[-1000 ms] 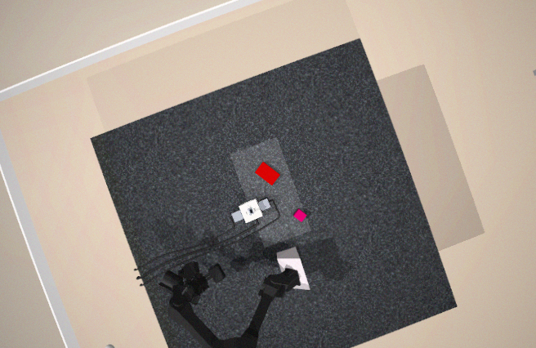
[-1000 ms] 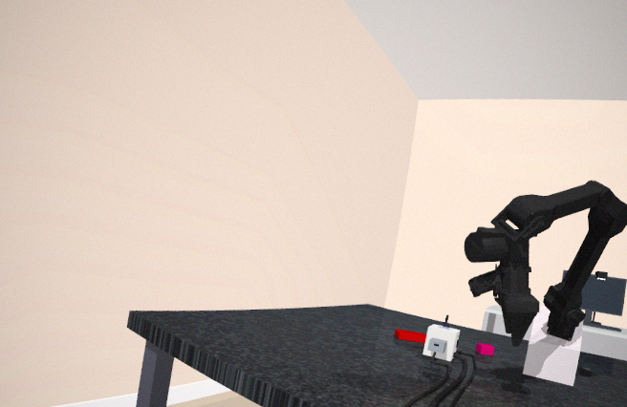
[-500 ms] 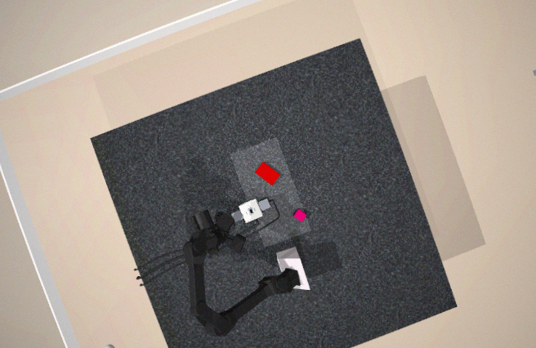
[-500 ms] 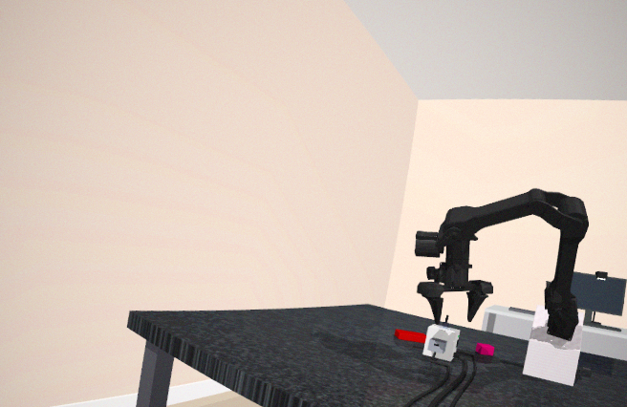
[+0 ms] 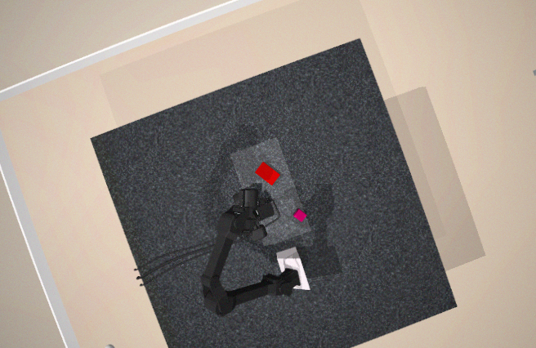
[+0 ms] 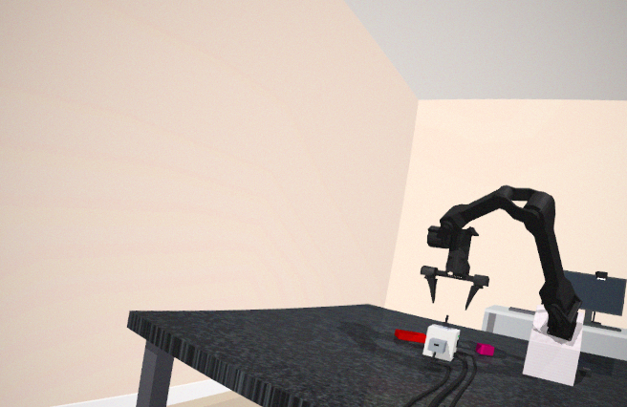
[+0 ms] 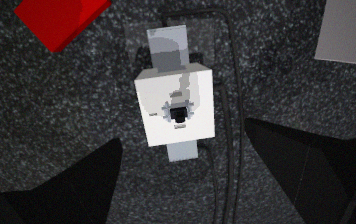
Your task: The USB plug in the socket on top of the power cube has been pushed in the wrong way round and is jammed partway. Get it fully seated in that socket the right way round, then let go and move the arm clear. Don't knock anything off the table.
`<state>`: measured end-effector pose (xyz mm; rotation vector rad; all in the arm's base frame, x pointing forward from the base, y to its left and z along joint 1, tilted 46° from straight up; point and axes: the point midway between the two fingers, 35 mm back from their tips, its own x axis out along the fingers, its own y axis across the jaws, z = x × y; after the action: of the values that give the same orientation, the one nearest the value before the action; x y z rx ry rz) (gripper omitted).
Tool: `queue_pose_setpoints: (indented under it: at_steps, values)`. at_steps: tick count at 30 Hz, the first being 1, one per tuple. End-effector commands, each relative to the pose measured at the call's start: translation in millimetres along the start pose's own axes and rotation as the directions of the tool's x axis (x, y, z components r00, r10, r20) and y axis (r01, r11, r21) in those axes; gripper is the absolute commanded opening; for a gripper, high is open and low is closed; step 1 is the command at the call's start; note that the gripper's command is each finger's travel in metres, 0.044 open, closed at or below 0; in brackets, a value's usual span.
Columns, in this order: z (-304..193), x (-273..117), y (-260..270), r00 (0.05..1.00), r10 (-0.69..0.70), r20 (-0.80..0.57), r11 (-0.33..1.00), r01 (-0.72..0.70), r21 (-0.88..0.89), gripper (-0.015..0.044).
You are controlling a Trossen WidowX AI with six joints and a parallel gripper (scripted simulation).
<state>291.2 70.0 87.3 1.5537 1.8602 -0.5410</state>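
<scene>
A black gripper [image 6: 454, 293] hangs wide open and empty above a white power cube [image 7: 175, 105], the dark USB plug [image 7: 179, 114] jutting from its top socket. A red block [image 7: 60, 20] lies at 10 o'clock; an off-centre descent could shove the cube
</scene>
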Motion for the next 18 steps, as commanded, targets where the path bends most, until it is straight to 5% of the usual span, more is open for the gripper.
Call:
queue_pose_setpoints:
  at_steps: [1, 18]
  values:
    - [0.1, 0.9, 0.2, 1.0, 0.003, -0.003, 1.0, -0.003, 0.006, 0.044]
    - [-0.4, 16.6, -0.1, 1.0, 0.003, -0.003, 1.0, -0.003, 0.006, 0.044]
